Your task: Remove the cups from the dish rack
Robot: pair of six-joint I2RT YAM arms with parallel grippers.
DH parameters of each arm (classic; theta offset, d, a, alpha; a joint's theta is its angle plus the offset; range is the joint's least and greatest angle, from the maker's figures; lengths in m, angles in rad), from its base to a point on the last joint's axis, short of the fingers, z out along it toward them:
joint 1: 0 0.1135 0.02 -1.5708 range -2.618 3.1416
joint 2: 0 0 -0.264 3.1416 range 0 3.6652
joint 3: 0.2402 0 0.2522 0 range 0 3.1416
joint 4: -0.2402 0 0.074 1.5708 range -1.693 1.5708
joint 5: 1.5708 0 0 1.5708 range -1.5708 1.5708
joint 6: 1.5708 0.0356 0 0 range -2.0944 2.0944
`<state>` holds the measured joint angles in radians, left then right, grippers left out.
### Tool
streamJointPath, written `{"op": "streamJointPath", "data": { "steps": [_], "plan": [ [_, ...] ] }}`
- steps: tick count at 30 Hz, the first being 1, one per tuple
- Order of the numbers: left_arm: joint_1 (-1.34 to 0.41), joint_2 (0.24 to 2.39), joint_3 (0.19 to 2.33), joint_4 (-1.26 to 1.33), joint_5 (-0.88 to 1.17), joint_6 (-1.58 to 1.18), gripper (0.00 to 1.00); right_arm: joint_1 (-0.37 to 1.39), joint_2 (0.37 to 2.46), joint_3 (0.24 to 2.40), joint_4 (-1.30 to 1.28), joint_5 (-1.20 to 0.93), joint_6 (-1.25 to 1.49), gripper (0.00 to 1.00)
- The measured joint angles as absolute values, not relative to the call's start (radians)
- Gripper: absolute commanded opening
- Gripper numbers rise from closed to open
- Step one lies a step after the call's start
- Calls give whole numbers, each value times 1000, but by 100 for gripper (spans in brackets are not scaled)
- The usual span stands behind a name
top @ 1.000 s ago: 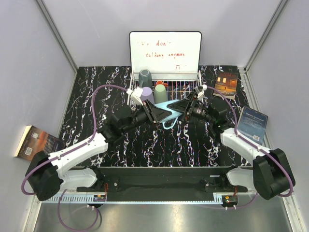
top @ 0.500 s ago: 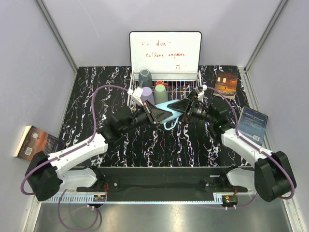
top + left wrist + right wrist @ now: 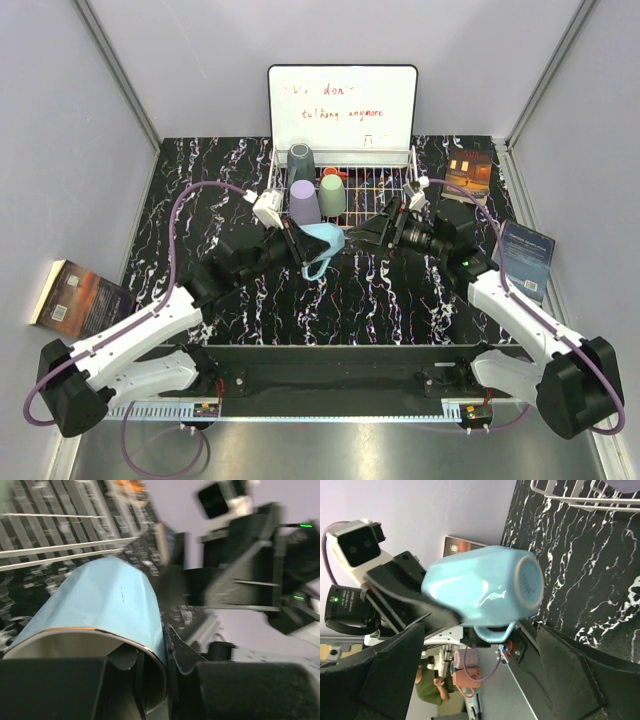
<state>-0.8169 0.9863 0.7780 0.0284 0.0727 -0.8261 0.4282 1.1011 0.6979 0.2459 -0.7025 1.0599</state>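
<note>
Left hand point(image 3: 298, 246) clamped on light blue mug point(image 3: 322, 243), drawn leftward, right hand point(image 3: 368, 230) now wide, backed off

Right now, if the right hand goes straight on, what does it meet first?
The blue mug in the left hand; it lies dead ahead, though the gap is hard to judge.

A robotics lab test cell, this: plain grey wall panels point(image 3: 200, 60) box in a black marbled table point(image 3: 200, 190), whiteboard point(image 3: 342, 105) propped at the back, two robot arms point(image 3: 150, 325) bolted to the near rail point(image 3: 340, 362).
</note>
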Motion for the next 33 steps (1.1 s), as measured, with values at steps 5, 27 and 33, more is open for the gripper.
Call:
{"op": "streamJointPath", "data": {
  "steps": [5,27,33],
  "plan": [
    [-812,960,840,-210,-49,-754,0,426,1064,744,138,-638,977,100],
    [-348,1509,1592,-898,-461,-541,0,424,1092,1016,-438,-270,632,100],
    [-170,1717,1658,-954,-440,-535,0,424,1090,1073,-553,-177,574,100]
  ]
}}
